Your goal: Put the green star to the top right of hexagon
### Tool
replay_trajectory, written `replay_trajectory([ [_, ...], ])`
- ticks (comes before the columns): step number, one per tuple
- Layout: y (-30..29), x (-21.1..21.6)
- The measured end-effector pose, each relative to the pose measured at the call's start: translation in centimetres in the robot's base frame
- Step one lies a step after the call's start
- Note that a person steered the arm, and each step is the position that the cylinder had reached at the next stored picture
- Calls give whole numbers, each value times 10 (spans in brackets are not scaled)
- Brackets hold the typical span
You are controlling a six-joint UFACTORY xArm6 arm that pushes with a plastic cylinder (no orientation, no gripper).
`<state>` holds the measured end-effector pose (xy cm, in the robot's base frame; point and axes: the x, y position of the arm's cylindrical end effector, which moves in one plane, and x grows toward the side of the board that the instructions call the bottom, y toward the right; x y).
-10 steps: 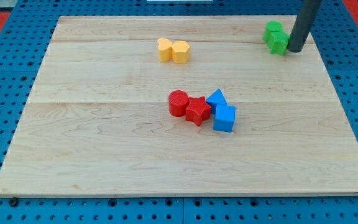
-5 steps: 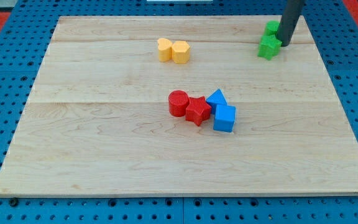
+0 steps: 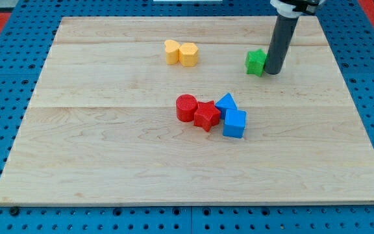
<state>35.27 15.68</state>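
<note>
The green star lies on the wooden board in the upper right part, well to the right of the yellow hexagon. My tip stands right against the star's right side. A second yellow block touches the hexagon's left side; its shape is unclear. The rod leans up toward the view's top right and hides the board behind it.
A cluster sits at the board's middle: a red cylinder, a red star, a blue triangle and a blue cube, all touching. Blue pegboard surrounds the board.
My tip has moved left and down, pushing the green star away from the top right corner toward the hexagon. The other green block no longer shows; the rod now covers its spot.
</note>
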Motion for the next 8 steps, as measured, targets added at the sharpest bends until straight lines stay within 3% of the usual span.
replay_trajectory([
  [2, -44, -23],
  [5, -40, -63],
  [8, -79, -65],
])
